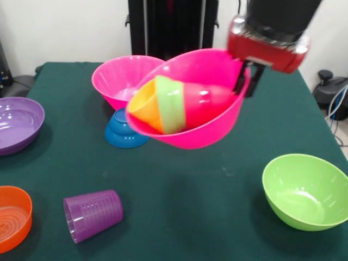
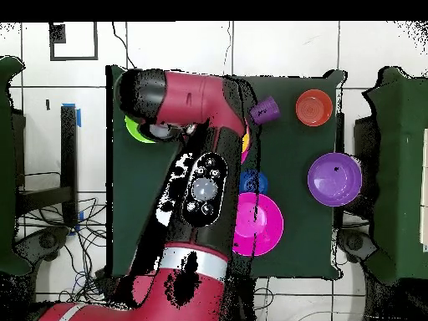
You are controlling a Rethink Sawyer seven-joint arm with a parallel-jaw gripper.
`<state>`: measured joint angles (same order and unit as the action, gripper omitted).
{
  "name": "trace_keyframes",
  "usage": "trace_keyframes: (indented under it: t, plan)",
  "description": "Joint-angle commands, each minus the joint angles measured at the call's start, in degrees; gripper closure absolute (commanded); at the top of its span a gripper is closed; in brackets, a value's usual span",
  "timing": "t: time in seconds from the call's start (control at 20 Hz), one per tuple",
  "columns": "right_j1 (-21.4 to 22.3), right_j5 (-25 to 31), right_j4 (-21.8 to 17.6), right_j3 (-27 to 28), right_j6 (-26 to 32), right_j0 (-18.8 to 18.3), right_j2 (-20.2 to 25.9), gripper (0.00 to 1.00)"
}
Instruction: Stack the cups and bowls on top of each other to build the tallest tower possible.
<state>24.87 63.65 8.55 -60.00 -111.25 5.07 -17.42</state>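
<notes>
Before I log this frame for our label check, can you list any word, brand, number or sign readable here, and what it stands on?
None can be read.
The arm's round buttons in the overhead view carry marks too small to make out.
The tilted pink bowl, purple cup, blue bowl and lime green bowl show no lettering.

Seven bowls visible: two hot pink bowls (image 1: 204, 109) (image 1: 122, 79), one lime green bowl (image 1: 304, 190), one purple bowl (image 1: 16, 124), one orange bowl (image 1: 12, 216), one small green bowl (image 1: 171, 104), one small blue bowl (image 1: 124, 132). Three cups: purple cup (image 1: 92, 213), yellow-orange cup (image 1: 145, 104), red cup (image 1: 209, 102).
</notes>
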Motion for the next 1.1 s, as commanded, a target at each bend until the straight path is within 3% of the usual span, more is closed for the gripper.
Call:
trace_keyframes:
  t: [0.05,0.2,0.25,0.4,0.5,0.6,0.75,0.8,0.85,0.95,1.05,1.1]
  plan:
    - [4.74,-0.27,3.0,-7.2,-15.48,4.73,3.26,1.0]
    - [6.0,-3.88,4.62,-11.16,-16.03,5.7,4.1,1.0]
    - [7.41,-7.83,6.46,-15.03,-15.78,5.5,5.44,1.0]
    - [12.03,-16.9,12.24,-25.61,-10.1,2.25,10.47,1.0]
    - [16.4,-23.81,16.38,-34.52,-2.35,-2.01,15.1,1.0]
    - [20.17,-27.98,20.34,-42.99,6.32,-7.43,19.73,1.0]
    - [24.28,-35.79,27.27,-56.06,20.7,-19.87,31.53,1.0]
    - [24.81,-36.91,27.3,-58.35,22.4,-23.08,34.62,1.0]
    - [25.6,-40.29,30.37,-63.08,27.1,-28.37,40.45,1.0]
    - [25.1,-43.24,30.6,-67.78,30.09,-36.26,48.78,1.0]
    - [21.66,-47.32,25.31,-70.55,28.73,-45.33,58.3,1.0]
    - [20.0,-48.18,21.45,-70.56,26.9,-48.02,60.72,1.0]
